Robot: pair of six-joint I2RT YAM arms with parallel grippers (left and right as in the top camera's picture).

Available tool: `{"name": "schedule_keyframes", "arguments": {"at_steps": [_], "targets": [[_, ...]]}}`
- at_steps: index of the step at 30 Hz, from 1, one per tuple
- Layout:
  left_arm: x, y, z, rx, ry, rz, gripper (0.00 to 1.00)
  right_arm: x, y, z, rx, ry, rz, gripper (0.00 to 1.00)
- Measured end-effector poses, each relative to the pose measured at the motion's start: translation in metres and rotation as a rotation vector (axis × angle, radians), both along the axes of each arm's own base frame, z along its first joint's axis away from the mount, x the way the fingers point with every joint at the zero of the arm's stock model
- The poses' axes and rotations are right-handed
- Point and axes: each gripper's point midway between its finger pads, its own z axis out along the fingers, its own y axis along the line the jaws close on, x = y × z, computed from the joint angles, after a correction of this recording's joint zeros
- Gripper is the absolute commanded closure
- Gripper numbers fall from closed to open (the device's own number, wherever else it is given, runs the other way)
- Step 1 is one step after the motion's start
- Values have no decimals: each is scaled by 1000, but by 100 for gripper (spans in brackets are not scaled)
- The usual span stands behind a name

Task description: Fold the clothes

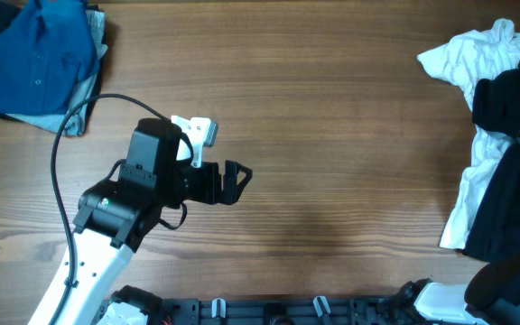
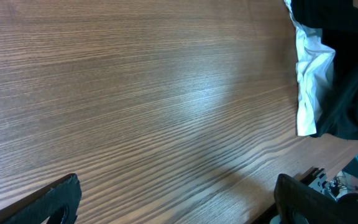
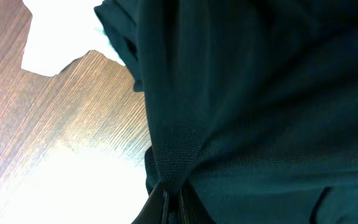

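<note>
The wood tabletop [image 1: 332, 135] fills the scene. At its right edge the black T-shirt [image 1: 513, 171] sits bunched up, lying over a crumpled white T-shirt [image 1: 477, 54]. A blue shirt [image 1: 30, 59] is heaped in the far left corner. My left end effector [image 1: 242, 183] hovers left of centre, spread wide and holding nothing. My right end effector [image 3: 171, 208] is pinched tight on a gathered fold of the black T-shirt.
</note>
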Motion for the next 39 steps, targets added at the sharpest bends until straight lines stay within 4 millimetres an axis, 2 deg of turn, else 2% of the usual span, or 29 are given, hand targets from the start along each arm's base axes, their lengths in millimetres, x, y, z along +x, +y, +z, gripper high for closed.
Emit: {"name": "schedule_keyframes", "arguments": {"at_steps": [5,15,22,27,35,39], "targets": [[0,0,0,0,0,0,0,8,12,7,-13,-15,39,96],[1,0,1,-3,-7,0,0,22,49,37,-109,-57,142,96],[1,0,1,-3,-6,0,0,18,49,47,-140,-70,134,96],[1,0,1,-3,-6,0,0,13,51,66,-173,-119,131,96],[1,0,1,-2,-6,0,0,8,54,81,-197,-156,129,96],[1,0,1,-2,-6,0,0,1,58,98,-226,-200,127,96]]}}
